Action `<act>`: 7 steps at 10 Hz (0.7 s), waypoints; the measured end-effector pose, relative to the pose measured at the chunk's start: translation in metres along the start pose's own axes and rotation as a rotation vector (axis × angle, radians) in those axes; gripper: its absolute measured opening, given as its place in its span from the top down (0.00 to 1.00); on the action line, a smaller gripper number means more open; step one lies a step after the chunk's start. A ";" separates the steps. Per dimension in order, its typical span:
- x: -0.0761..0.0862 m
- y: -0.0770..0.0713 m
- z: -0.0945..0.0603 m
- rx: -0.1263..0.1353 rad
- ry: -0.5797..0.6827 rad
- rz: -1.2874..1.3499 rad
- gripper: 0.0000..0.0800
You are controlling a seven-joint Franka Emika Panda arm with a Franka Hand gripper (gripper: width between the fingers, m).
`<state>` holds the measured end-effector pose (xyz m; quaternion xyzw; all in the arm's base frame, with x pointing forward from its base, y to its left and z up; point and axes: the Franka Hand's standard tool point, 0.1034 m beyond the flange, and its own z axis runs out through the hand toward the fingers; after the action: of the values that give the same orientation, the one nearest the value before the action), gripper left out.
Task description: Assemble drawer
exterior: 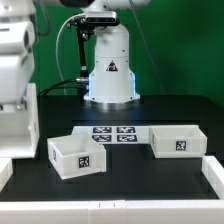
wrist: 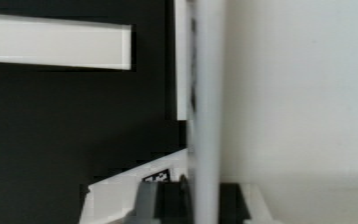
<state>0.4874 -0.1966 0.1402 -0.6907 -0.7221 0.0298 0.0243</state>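
Drawer pieces sit apart on the black table (exterior: pixel 130 172): from the exterior view's left, a tall white block (exterior: pixel 20 125) cut off at the edge, the near drawer (exterior: pixel 76 158), the marker board (exterior: pixel 114 134) farther back, the second drawer (exterior: pixel 180 141) rightmost. A blurred white panel (wrist: pixel 300 110) fills the wrist view; the gripper (wrist: pixel 194 200) has its fingers clamped.

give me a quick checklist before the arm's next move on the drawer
1. drawer upright, open side up: ok
2. drawer's tag facing the exterior camera: ok
3. larger box apart from the drawer, not touching: ok
4. marker board uncovered between the two: ok
5. pincer open or shut: shut, a blurred white surface fills the wrist view
6. pincer lined up over the drawer: no
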 end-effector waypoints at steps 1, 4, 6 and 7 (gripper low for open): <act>0.001 0.002 -0.020 -0.018 -0.012 0.046 0.96; 0.047 0.020 -0.063 -0.085 -0.040 0.266 0.96; 0.098 0.040 -0.082 -0.122 -0.038 0.456 0.96; 0.116 0.052 -0.085 -0.132 -0.030 0.515 0.96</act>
<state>0.5402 -0.0780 0.2198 -0.8513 -0.5231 -0.0019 -0.0401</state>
